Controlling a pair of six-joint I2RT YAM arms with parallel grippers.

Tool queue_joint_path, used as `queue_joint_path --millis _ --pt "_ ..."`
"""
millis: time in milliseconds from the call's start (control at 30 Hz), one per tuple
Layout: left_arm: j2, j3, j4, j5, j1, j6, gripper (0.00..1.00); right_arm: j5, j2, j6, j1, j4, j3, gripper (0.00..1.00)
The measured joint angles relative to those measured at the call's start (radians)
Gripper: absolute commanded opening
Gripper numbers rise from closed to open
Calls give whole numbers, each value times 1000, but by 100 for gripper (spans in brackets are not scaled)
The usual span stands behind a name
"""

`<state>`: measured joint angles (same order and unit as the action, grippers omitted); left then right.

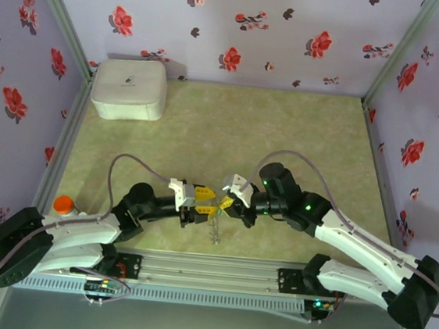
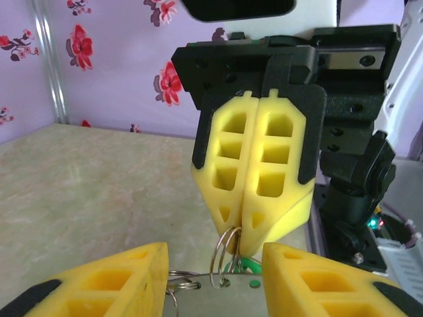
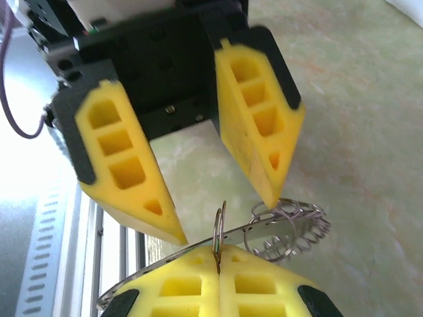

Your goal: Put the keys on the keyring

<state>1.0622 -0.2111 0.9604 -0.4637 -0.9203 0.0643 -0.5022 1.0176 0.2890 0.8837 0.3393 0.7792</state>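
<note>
Because the thin flat dark-grey metal keyring looks light, stiff and slick, pinch flat across the band, not the toothed rim. Right pincer together, clamped on thin steel wire loop at the keyring, above pale green bench. Left pincer apart, straddling the loop. Tiny bright-green key just below right tips; probably easy to drop.

Key mostly hidden behind keyring (itself cut by bottom edge); wire ring lower half buried in right gripper.
</note>
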Motion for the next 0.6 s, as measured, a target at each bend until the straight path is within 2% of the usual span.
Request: queue_joint_path --millis 133,267,500,600 --pt "-58 -5 -122 8 0 -59 36 56 43 52 0 109 66 0" --pt "-83 -25 -240 11 0 -106 36 104 76 98 17 182 121 0" --pt "-79 -50 -306 11 0 -140 36 164 145 165 82 268 209 0" --pt "-70 -56 -310 10 0 -149 29 182 176 188 101 290 235 0"
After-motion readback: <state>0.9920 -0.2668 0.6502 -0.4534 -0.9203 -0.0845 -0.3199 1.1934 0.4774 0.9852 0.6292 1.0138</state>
